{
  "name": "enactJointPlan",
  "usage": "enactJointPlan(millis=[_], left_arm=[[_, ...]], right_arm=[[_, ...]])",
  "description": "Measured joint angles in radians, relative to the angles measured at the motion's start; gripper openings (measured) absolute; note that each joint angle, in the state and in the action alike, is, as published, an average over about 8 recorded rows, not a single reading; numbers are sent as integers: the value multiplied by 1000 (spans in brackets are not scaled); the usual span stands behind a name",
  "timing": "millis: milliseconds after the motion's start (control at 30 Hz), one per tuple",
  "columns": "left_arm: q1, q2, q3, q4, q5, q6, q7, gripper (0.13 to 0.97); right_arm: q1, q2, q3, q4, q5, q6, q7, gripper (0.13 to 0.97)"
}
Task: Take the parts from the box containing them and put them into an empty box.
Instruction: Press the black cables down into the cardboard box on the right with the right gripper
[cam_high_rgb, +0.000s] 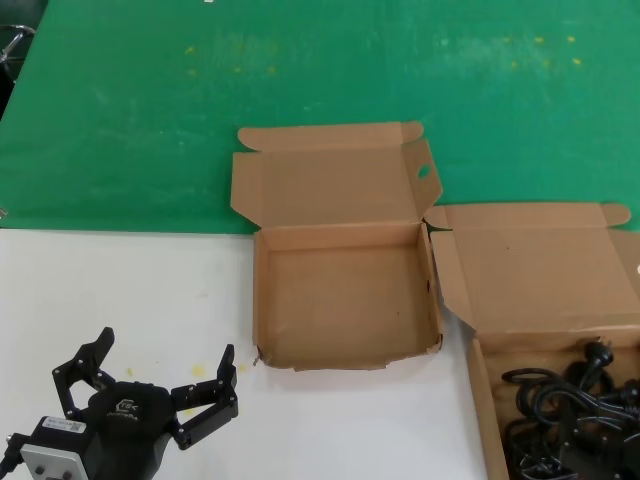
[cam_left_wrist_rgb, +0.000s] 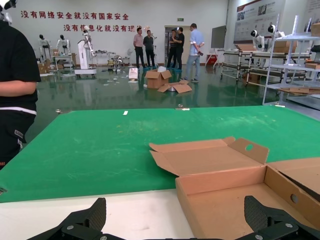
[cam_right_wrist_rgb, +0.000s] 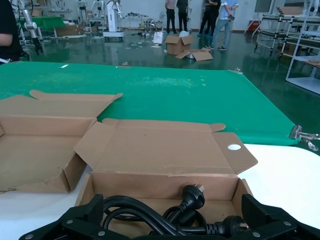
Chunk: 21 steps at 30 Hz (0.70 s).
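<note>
**Left gripper idle on white, cords waiting in the right-hand box**

Starting on my left in the head view: the black left gripper (cam_high_rgb: 155, 385) sits low over the white tabletop (cam_high_rgb: 120, 300), its fingers (cam_high_rgb: 85, 362) spread wide and holding nothing. Its own wrist camera confirms that, with both fingertips far apart at the frame's edge.

Moving across, I see the squarish shallow brown cardboard box (cam_high_rgb: 345, 300) lying open, its floor bare, a small oval hole in its lid flap (cam_high_rgb: 424, 170). Its lid rests on the green mat (cam_high_rgb: 300, 70) behind.

Just beside it on the right is the wider brown cardboard box (cam_high_rgb: 545, 270) with an oval hole in its lid flap too. The head view catches only a corner of its load; the right wrist camera shows far more, with looped black rubbery power cords (cam_right_wrist_rgb: 165, 217) and a chunky plug (cam_right_wrist_rgb: 194, 192) against the back wall.

The right gripper (cam_right_wrist_rgb: 175, 227) hangs above those cords, fingers wide, touching nothing I can make out. The head view shows only part of it.
</note>
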Motion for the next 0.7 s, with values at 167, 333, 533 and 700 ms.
enactJointPlan(millis=[167,333,533,700], left_arm=[[0,0,0,0,0,0,0,966],[0,0,0,0,0,0,0,966],[0,0,0,0,0,0,0,966],[0,0,0,0,0,0,0,955]], right_arm=[[0,0,0,0,0,0,0,966],[0,0,0,0,0,0,0,966],[0,0,0,0,0,0,0,966],[0,0,0,0,0,0,0,966]])
